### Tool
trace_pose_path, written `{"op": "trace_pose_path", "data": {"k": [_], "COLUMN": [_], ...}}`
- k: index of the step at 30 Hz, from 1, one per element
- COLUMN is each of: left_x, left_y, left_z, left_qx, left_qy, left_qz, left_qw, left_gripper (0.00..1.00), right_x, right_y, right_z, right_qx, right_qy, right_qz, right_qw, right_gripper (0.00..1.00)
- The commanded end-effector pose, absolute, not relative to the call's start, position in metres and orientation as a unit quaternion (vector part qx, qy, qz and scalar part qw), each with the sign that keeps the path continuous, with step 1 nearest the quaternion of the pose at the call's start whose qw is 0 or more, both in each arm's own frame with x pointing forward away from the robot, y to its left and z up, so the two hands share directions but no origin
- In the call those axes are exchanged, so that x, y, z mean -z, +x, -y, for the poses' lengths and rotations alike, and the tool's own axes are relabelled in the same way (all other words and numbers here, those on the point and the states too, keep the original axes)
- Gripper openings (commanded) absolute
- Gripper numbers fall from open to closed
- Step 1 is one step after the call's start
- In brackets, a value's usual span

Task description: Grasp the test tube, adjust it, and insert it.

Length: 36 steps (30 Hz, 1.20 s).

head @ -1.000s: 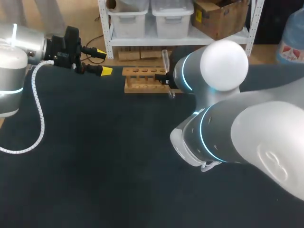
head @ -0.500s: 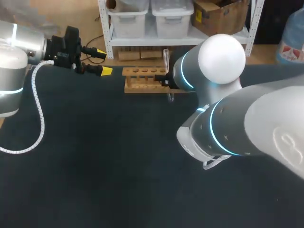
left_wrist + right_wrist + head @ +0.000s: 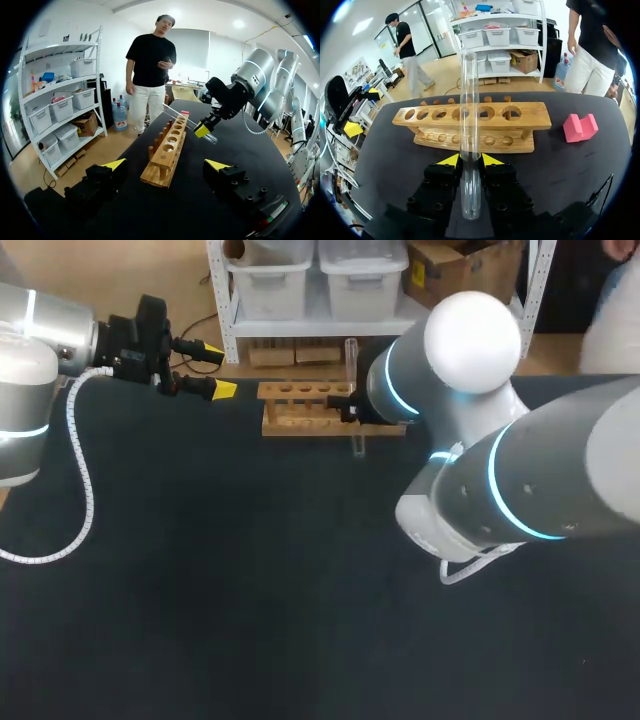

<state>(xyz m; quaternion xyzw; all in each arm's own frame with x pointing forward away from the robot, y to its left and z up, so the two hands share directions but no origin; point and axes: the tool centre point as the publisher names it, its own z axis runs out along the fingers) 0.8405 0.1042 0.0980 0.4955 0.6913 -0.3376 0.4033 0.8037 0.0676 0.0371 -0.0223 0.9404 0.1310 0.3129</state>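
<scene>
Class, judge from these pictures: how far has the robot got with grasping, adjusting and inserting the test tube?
Done: the grasp; the right gripper is shut on the clear glass test tube. In hand: adjusting, the tube held beside the light wooden rack of round holes. Left: inserting; the tube sits in no hole. The left gripper is open, apart from the rack.

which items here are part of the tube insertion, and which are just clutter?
In the job: test tube, held in the right gripper; wooden rack.
Lying about: pink block beside the rack; left gripper, open and empty.
</scene>
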Motion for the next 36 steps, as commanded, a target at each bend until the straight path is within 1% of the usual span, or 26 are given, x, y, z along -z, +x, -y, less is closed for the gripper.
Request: {"op": "trace_pose_path", "data": {"k": [1,12,22,36], "left_x": [-0.097,-0.097,-0.097,-0.097], "left_y": [0.841,0.841,0.841,0.841], "left_z": [-0.104,-0.104,-0.104,-0.104], "left_qx": [0.338,0.338,0.338,0.338], "left_qy": [0.496,0.496,0.496,0.496], "left_qz": [-0.691,-0.691,-0.691,-0.691], "left_qw": [0.403,0.403,0.403,0.403], "left_gripper": [1.00,1.00,1.00,1.00], "right_x": [-0.035,-0.034,-0.049,-0.091], "right_y": [0.812,0.814,0.797,0.769], "right_z": [-0.067,-0.067,-0.070,-0.051], "right_qx": [-0.136,-0.138,-0.130,-0.088], "right_qy": [-0.032,-0.030,-0.013,0.025], "right_qz": [-0.954,-0.956,-0.956,-0.947], "right_qw": [0.265,0.258,0.262,0.307], "right_gripper": [0.00,0.00,0.00,0.00]}}
